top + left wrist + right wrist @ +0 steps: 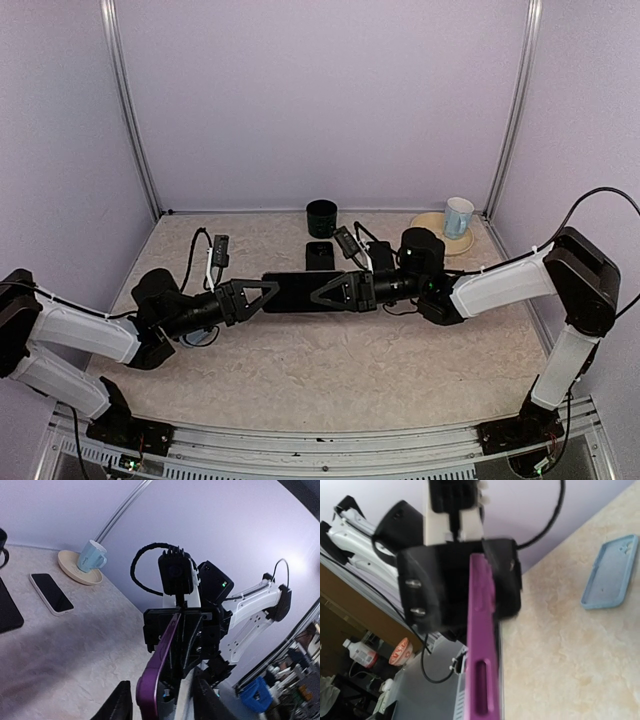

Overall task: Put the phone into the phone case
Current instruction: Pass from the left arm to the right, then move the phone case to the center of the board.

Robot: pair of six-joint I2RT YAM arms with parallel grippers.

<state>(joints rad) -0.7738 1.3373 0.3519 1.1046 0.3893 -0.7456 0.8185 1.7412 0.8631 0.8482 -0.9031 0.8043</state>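
A purple phone case point(300, 292) hangs in the air between my two grippers, its dark face up. My left gripper point(252, 297) is opening at its left end and my right gripper point(338, 289) is shut on its right end. In the left wrist view the case's purple edge point(159, 665) runs from between my fingers point(119, 702) to the other gripper, with a pale strip beside it. In the right wrist view the purple edge point(482, 650) with its slot fills the middle. I cannot tell how far the phone sits inside.
A second phone point(50, 594) with a light rim and a dark flat item point(320, 255) lie behind the arms. A black mug point(322, 217) and a pale blue cup point(458, 216) on a plate point(428, 224) stand at the back. A blue case point(612, 572) lies on the table.
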